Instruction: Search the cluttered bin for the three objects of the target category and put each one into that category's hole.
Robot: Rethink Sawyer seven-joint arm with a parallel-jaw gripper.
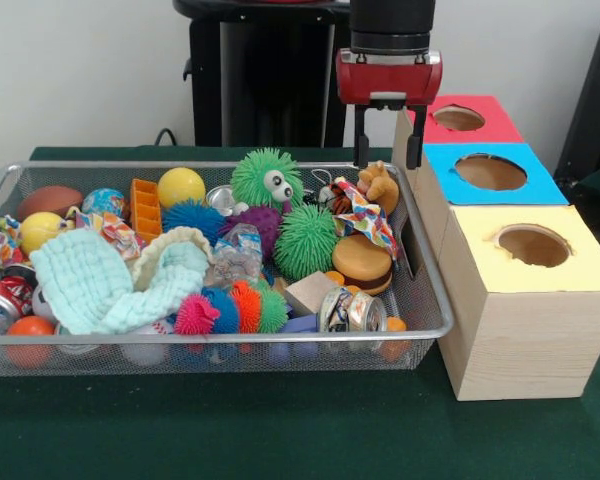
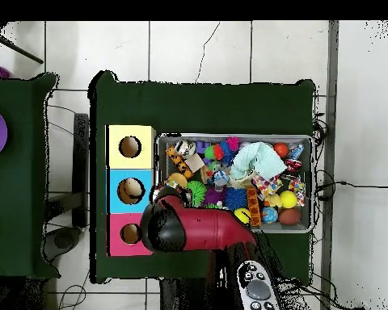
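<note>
My gripper [image 1: 388, 162] hangs open and empty above the far right corner of the wire bin [image 1: 230, 334], just over a small brown plush animal [image 1: 380, 184]. Beside the bin stands a row of wooden boxes with holes: red [image 1: 459, 118], blue [image 1: 490, 172] and yellow [image 1: 533, 245]. In the overhead view the arm's red head [image 2: 189, 230] covers the gripper, and the boxes show as yellow [image 2: 130, 147], blue [image 2: 130, 190] and pink [image 2: 130, 234]. Something tan shows inside the blue hole there.
The bin [image 2: 311, 186] is packed: green spiky balls [image 1: 266, 178], a toy burger [image 1: 361, 263], a crushed can [image 1: 350, 309], a pale green cloth [image 1: 95, 285], a yellow ball [image 1: 180, 186] and several other toys. A remote-like button panel is built into the robot's arm.
</note>
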